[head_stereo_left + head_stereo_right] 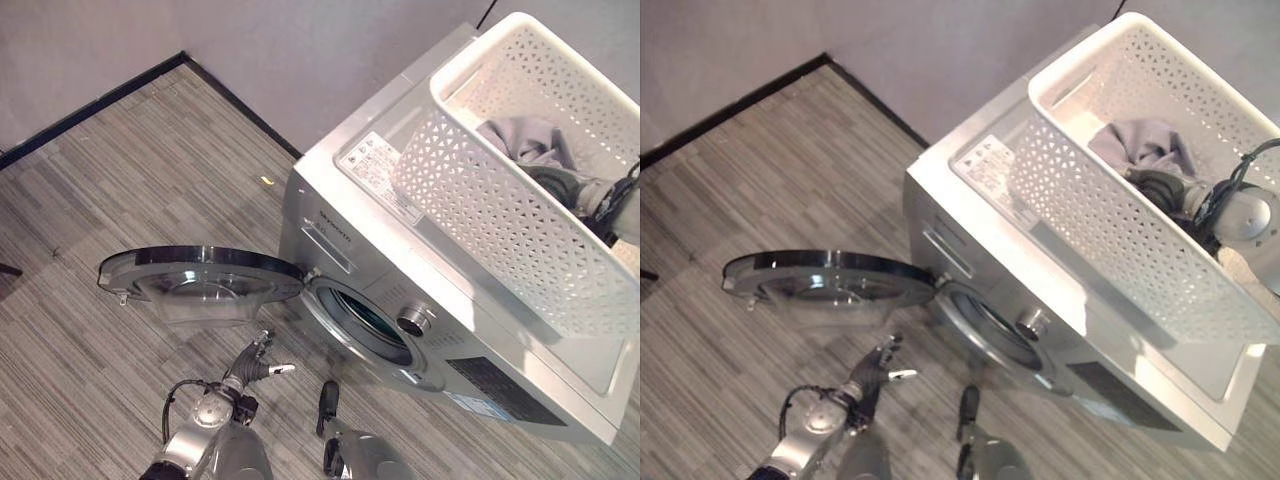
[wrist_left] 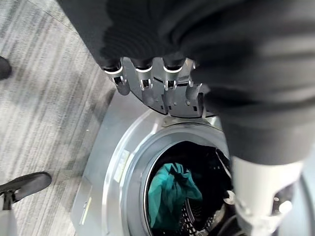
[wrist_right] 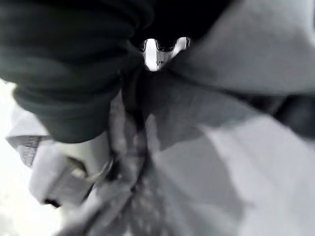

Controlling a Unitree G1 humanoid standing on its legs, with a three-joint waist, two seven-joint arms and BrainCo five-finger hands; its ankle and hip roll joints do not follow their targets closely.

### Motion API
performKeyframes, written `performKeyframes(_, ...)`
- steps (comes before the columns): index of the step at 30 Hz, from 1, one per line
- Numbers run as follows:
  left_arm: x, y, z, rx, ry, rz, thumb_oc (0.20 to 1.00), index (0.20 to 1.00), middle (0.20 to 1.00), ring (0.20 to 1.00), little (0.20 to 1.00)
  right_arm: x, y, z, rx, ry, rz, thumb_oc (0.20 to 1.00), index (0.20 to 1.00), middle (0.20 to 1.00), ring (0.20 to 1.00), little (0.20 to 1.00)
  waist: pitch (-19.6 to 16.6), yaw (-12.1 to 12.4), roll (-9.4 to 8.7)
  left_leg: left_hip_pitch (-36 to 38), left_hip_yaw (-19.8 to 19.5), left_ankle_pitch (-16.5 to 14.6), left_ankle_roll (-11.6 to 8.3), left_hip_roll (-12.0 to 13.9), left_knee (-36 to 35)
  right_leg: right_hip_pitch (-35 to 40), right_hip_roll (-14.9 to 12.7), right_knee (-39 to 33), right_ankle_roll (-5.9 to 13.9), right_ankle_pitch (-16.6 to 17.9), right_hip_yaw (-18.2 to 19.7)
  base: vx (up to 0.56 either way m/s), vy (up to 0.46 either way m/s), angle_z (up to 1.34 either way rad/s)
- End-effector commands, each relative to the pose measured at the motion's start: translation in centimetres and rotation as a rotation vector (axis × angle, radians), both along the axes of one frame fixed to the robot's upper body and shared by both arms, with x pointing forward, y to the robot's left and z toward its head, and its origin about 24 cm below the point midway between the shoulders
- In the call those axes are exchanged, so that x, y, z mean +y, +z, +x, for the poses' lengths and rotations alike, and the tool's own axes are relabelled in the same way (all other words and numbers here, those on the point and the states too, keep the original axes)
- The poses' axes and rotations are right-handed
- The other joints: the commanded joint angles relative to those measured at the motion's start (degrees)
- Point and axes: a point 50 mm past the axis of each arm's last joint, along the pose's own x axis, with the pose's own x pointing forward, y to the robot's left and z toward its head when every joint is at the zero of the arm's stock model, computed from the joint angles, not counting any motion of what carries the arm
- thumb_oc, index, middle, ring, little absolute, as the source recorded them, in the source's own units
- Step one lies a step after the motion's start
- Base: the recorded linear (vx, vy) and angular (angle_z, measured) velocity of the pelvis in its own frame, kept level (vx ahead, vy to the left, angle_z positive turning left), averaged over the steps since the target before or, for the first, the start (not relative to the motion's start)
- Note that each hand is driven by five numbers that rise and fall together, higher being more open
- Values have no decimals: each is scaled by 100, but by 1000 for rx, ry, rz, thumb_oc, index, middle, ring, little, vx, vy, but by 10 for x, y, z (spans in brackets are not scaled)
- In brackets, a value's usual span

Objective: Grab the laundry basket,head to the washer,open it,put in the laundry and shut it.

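The silver washer (image 1: 300,215) stands with its round door (image 1: 200,272) swung wide open to the left. A teal cloth (image 2: 172,196) lies inside the drum (image 1: 370,320). The white lattice laundry basket (image 1: 480,210) rests on top of the washer. In it lies a grey cloth (image 1: 530,140), and my right hand (image 1: 1160,185) reaches down into that cloth, which crowds close round it in the right wrist view (image 3: 197,147). My left hand (image 1: 255,365) hangs low in front of the drum opening, below the door, open and holding nothing.
A grey wall with a dark skirting strip (image 1: 100,100) runs behind the washer. Striped grey carpet (image 1: 120,200) spreads to the left and front. The open door juts out over the floor at about hand height.
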Motion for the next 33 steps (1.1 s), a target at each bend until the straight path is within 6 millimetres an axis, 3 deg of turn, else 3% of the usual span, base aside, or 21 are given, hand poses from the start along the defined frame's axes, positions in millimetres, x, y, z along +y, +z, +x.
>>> performKeyframes(1,-11,27,20,-146,-34,-36,1000,1000,1000,1000,1000,20,-102,-19,461,104,23,200,200,200,200,200,213,149,-51,179,201,-121,270,2,21,-269,-506,668,321,-562,281,16,46,1)
performKeyframes(8,-10,26,22,-141,-24,-25,1000,1000,1000,1000,1000,13,-80,-18,339,76,72,200,200,200,200,200,73,68,-53,349,266,-241,353,-65,21,-197,-585,725,351,-588,337,23,48,2)
performKeyframes(12,-6,26,21,-142,-4,-25,1000,1000,1000,1000,1000,-1,-43,-15,125,15,167,200,200,200,200,200,-118,-44,-80,568,324,-387,443,-134,21,-80,-665,805,399,-619,400,43,79,1)
performKeyframes(14,-5,26,20,-139,-5,-22,1000,1000,1000,1000,1000,-5,-39,-16,97,2,182,200,200,200,200,200,-140,-37,-97,614,332,-409,459,-143,21,-47,-677,809,404,-622,412,30,39,-2)
performKeyframes(16,-3,25,20,-137,1,-23,1000,1000,1000,1000,1000,-13,-20,-16,-14,-23,236,200,200,200,200,200,-225,-77,-111,709,354,-467,489,-174,21,4,-712,839,435,-643,429,41,69,1)
performKeyframes(17,-1,25,18,-133,0,-23,1000,1000,1000,1000,1000,-20,-4,-19,-89,-43,266,200,200,200,200,200,-325,-130,-128,805,355,-527,520,-203,21,71,-737,886,446,-674,456,63,79,-2)
performKeyframes(23,7,19,12,-103,13,-16,1000,1000,1000,1000,1000,-54,39,-43,-331,-146,318,200,200,200,200,200,-628,-233,-209,1104,337,-697,588,-285,21,333,-801,993,489,-784,474,70,50,-2)
performKeyframes(25,8,19,12,-99,14,-15,1000,1000,1000,1000,1000,-59,43,-47,-364,-157,331,200,200,200,200,200,-672,-228,-231,1155,345,-727,600,-295,21,379,-810,1004,488,-801,477,59,27,2)
performKeyframes(29,13,15,10,-83,36,-10,1000,1000,1000,1000,1000,-80,70,-67,-573,-228,412,200,200,200,200,200,-924,-278,-297,1391,355,-856,639,-333,24,607,-816,1028,508,-852,506,70,34,2)
performKeyframes(33,12,12,11,-68,43,-6,1000,1000,1000,1000,1000,-83,84,-72,-693,-237,451,200,200,200,200,200,-1050,-281,-319,1516,388,-934,665,-351,47,715,-807,1046,509,-864,547,46,24,-3)
